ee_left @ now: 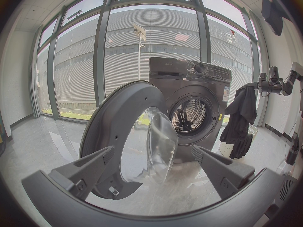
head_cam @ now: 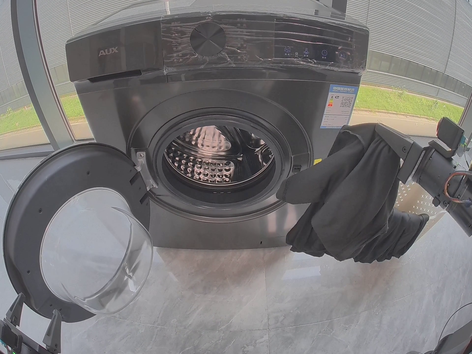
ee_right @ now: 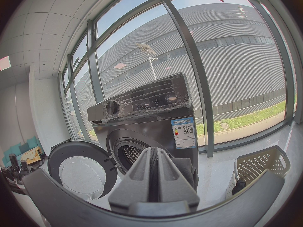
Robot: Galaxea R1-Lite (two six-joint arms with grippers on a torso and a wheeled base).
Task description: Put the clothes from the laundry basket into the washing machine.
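Above grey floor tiles, the right gripper clamps a dark garment draping below it.

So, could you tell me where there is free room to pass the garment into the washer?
The drum mouth is clear, and the floor between the open door and the dark garment is bare. Crowded at the right, where the garment hangs by the laundry basket.

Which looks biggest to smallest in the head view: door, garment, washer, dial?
1. washer
2. door, though it is nearer the camera, which flatters it
3. garment, not far behind the door
4. dial
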